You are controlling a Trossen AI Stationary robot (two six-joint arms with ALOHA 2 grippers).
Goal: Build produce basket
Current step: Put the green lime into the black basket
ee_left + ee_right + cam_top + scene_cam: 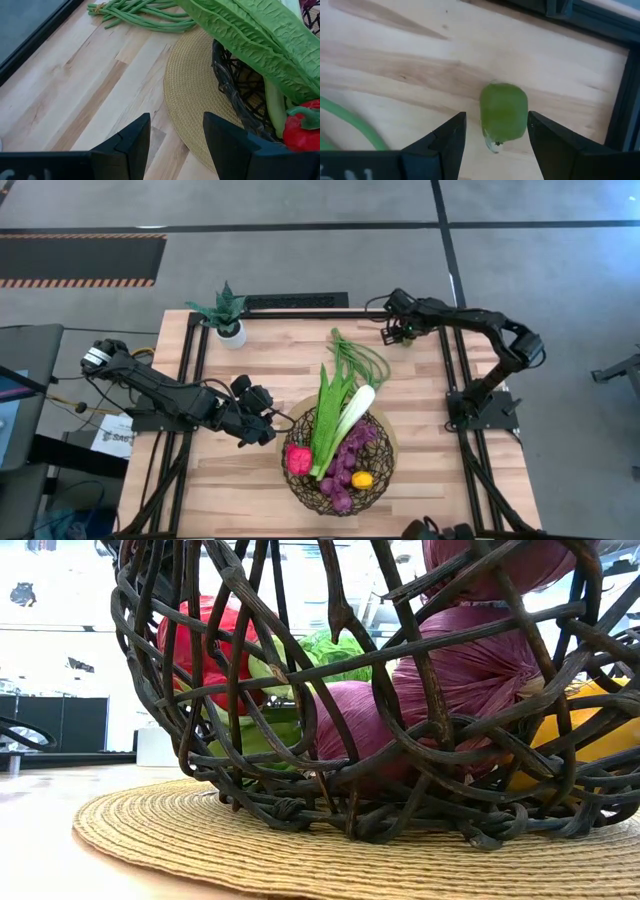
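Observation:
The dark woven wire basket (372, 498) stands on a round straw mat near the table's front edge. In it lie a red pepper (298, 458), purple onions (345, 470) and a yellow lemon (362, 479). A leek (352, 412) and a green leafy stalk (328, 412) lean out over its far rim. Looped green beans (362, 358) lie on the table beyond it. My left gripper (175, 125) is open over the table just left of the basket. My right gripper (496, 116) is open at the far right, one finger on either side of the lime (503, 117), which lies on the wood.
A spiky plant in a white pot (228, 318) stands at the far left corner. The straw mat (195, 85) sticks out around the basket. Black frame rails (590, 20) run along the table's far and side edges, close to the lime.

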